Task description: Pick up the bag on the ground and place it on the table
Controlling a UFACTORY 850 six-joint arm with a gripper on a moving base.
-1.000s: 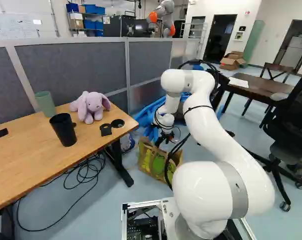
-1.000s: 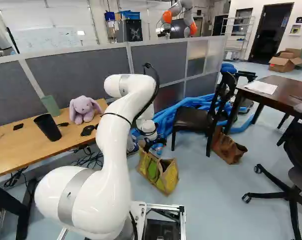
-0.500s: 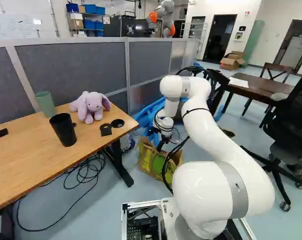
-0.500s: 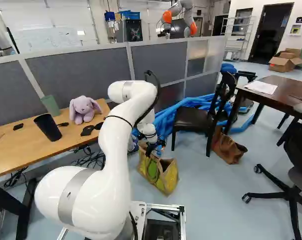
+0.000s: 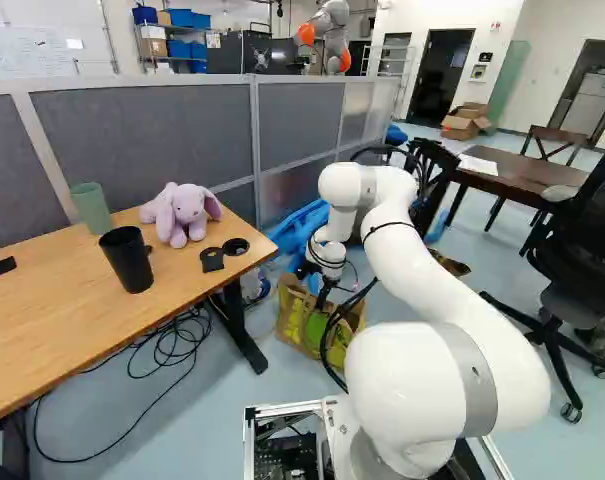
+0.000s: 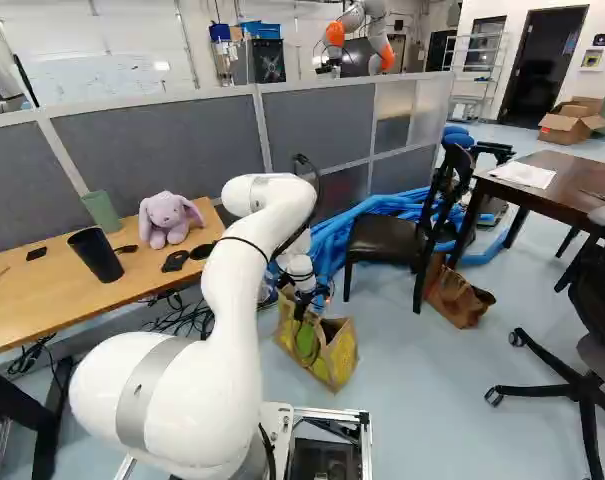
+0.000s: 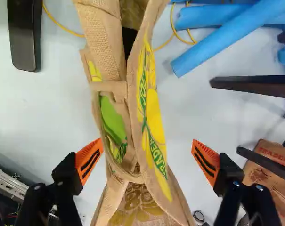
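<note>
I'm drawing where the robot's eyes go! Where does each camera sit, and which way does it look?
Left base view: on the base, behind the arm to its left, looking ahead, slightly down; the arm stands right of the middle.
Right base view: on the base, behind the arm to its right, looking the same way; the arm stands left of the middle.
Wrist view: on the wrist, looking along the open jaws at the bag.
Shared: both base views show the wooden table; all three show the bag.

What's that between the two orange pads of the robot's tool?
The tan bag: in the wrist view it shows between the spread orange pads, with floor visible beside it.
</note>
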